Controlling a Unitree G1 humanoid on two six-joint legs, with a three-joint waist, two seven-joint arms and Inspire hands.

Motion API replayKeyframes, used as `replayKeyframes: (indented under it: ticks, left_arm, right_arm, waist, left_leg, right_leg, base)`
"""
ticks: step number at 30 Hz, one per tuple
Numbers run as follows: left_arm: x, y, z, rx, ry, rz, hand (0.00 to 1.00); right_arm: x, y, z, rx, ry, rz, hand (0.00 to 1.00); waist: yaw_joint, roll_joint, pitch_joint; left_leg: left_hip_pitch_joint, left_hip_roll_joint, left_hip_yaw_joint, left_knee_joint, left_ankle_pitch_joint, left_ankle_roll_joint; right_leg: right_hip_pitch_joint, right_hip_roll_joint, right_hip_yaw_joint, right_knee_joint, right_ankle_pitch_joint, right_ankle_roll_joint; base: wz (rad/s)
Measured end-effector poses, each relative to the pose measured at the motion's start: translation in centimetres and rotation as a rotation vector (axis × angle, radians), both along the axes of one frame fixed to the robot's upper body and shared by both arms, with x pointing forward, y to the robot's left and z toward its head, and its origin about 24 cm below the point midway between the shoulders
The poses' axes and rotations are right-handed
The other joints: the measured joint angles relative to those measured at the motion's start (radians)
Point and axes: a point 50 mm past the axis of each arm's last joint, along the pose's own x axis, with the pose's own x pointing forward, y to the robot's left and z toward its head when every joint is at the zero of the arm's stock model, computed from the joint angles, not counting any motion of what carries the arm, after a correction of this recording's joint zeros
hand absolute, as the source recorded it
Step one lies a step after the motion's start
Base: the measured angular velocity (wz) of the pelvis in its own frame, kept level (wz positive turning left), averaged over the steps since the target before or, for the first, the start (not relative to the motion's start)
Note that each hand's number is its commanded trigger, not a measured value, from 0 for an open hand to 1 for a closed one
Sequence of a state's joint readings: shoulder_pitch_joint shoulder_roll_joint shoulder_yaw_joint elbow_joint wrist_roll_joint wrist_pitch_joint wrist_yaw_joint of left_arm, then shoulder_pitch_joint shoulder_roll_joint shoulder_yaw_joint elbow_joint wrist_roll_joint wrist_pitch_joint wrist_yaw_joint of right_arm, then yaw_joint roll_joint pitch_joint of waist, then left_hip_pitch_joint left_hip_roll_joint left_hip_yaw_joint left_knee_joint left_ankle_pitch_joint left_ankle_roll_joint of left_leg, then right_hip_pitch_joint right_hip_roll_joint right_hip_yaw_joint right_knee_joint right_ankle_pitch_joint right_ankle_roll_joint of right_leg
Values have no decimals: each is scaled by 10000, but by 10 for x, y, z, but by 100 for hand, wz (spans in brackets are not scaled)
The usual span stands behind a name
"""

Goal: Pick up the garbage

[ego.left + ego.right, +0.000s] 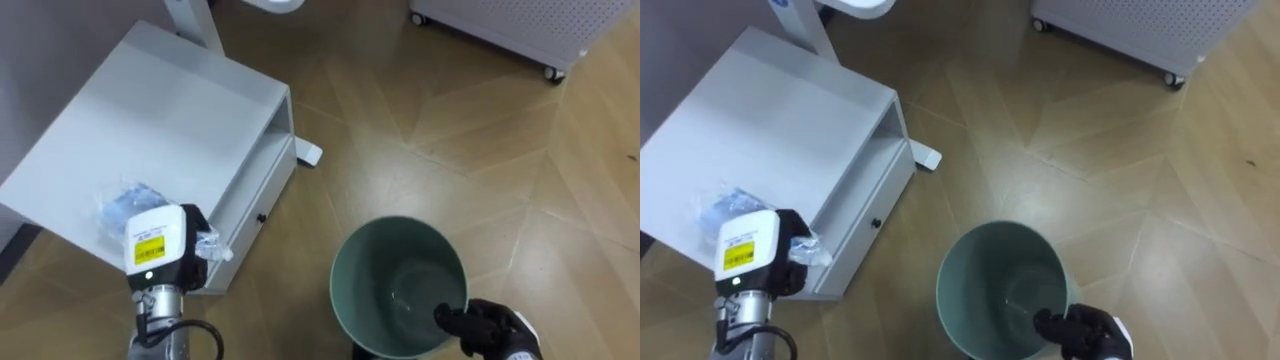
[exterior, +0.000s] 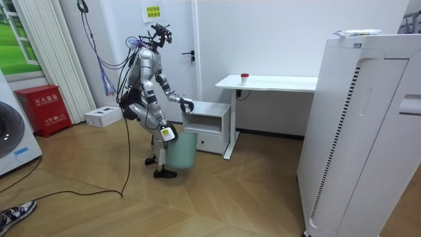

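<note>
Clear crumpled wrapper (image 1: 120, 205) lies on the white cabinet (image 1: 170, 120) beneath my left hand (image 1: 160, 245); I cannot tell whether its fingers grip it. Fingers of my right hand (image 1: 490, 325) clasp the green bin (image 1: 400, 255) by its rim; lifting and binning remain, I judge.

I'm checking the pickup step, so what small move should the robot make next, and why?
Probably lift the plastic wrapper off the white cabinet with the left hand: that hand is already over it, though I cannot tell whether its fingers grip it, and the right hand holds the green bin by its rim beside the cabinet.
</note>
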State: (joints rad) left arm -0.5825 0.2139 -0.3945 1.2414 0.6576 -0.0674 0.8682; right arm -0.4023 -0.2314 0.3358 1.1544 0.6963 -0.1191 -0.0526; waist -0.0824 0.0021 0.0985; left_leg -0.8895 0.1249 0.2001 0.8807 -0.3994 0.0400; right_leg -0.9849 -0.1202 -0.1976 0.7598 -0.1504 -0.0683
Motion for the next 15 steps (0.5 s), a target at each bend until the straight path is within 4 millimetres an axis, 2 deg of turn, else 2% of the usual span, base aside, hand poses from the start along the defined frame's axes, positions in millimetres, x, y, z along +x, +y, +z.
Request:
replayKeyframes:
  ticks: [6,11,15]
  left_arm:
    - [-3,-12,-6,-514,143,-173,100]
    - [-4,-42,-8,-2270,-88,-544,100]
    - [-7,-65,-8,-3346,-271,-1202,100]
  right_arm:
    - [4,10,3,-265,-404,585,100]
    - [7,25,5,-372,-694,1215,100]
    - [4,46,3,-29,-789,1774,100]
  waist:
    - [-56,-1,-2]
    - [-74,-13,-8]
    - [-62,-39,-25]
  left_leg:
    - [149,-15,72,-182,60,17]
    - [389,-160,196,-321,106,34]
    - [507,-167,190,-336,131,53]
  right_leg:
    - [88,-22,25,-87,-6,23]
    - [216,-156,41,-44,-9,29]
    - [348,-162,39,-151,-4,40]
  base:
    - [0]
    - [1]
    - [0]
